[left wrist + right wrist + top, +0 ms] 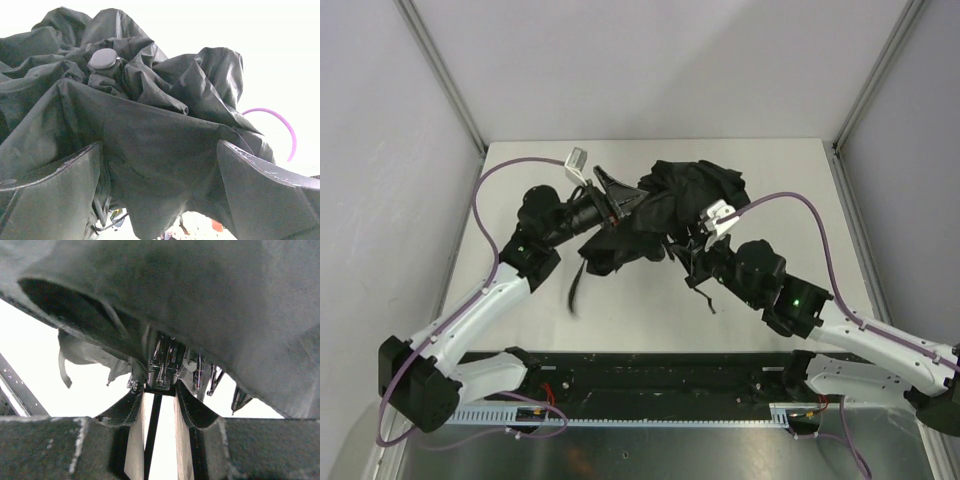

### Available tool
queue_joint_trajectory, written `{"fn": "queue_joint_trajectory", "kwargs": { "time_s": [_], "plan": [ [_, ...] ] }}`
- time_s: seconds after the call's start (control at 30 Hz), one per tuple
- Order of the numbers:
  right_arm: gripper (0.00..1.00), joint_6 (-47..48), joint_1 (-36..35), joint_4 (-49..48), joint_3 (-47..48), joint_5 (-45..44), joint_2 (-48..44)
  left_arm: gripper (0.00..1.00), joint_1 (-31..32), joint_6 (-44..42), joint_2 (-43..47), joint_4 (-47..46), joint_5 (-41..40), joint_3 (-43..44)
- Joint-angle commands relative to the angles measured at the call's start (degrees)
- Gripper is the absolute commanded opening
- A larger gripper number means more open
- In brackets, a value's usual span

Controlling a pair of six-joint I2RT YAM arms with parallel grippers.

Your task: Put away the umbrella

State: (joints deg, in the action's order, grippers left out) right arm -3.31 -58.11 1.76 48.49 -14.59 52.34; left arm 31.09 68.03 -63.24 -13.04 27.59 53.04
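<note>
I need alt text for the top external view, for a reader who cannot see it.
A crumpled black umbrella sits over the middle of a white table, between two robot arms. The right gripper grips it from the right; the left gripper stands open at its left.

Readable text, labels, brands, numbers, signs: none in any of the three views.
Item checked: umbrella (685, 200), black fabric, no print or tag that can be read from above or from either wrist.
</note>
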Motion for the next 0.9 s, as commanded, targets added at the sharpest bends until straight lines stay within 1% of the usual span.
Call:
{"fn": "queue_joint_trajectory", "kwargs": {
  "time_s": [0.0,0.1,0.23,0.33,0.47,0.5,0.53,0.67,0.7,0.77,0.8,0.83,0.87],
  "plan": [
    [0.00,-2.65,-5.74,-10.88,3.90,1.82,-0.58,1.00,1.31,-3.66,-3.16,-4.64,-1.13,3.05],
    [0.00,-3.62,-8.10,-12.70,3.89,2.25,-1.28,0.99,1.89,-5.46,-3.77,-4.85,-0.91,3.56],
    [0.00,-1.93,-11.21,-15.37,3.90,1.35,-1.66,0.98,2.47,-5.97,-5.29,-4.74,1.19,4.86],
    [0.00,-0.94,-12.28,-16.24,3.89,-1.56,-2.05,0.99,3.30,-5.62,-6.55,-4.31,2.96,5.39],
    [0.00,-0.49,-13.14,-17.61,3.97,1.41,-1.74,0.99,4.45,-5.97,-6.69,-4.00,1.35,4.86],
    [0.00,-0.39,-13.64,-17.81,4.11,2.33,-1.16,0.95,4.78,-6.37,-7.36,-4.01,1.73,5.57],
    [0.00,-0.21,-14.15,-17.78,4.35,3.23,-0.55,0.89,5.04,-6.83,-8.05,-4.01,2.05,6.46],
    [0.00,-1.22,-14.89,-15.81,5.19,6.40,0.88,0.51,5.23,-9.32,-9.26,-4.29,1.39,9.45],
    [0.00,-1.72,-14.86,-14.58,5.20,6.19,0.64,0.43,5.09,-10.24,-9.04,-4.50,1.14,9.85],
    [0.00,-3.15,-14.83,-11.51,5.27,4.47,-0.51,0.23,4.98,-12.01,-8.02,-5.59,0.48,10.01],
    [0.00,-4.32,-14.48,-9.80,5.24,3.47,-1.07,0.15,4.92,-12.60,-7.37,-6.43,0.29,9.87],
    [0.00,-5.86,-13.87,-8.20,5.23,3.01,-1.61,0.09,4.84,-12.98,-6.65,-7.42,0.15,9.48],
    [0.00,-7.47,-13.04,-6.60,5.13,3.09,-2.01,0.05,4.72,-13.04,-5.89,-9.23,0.12,8.81]
  ]
}}
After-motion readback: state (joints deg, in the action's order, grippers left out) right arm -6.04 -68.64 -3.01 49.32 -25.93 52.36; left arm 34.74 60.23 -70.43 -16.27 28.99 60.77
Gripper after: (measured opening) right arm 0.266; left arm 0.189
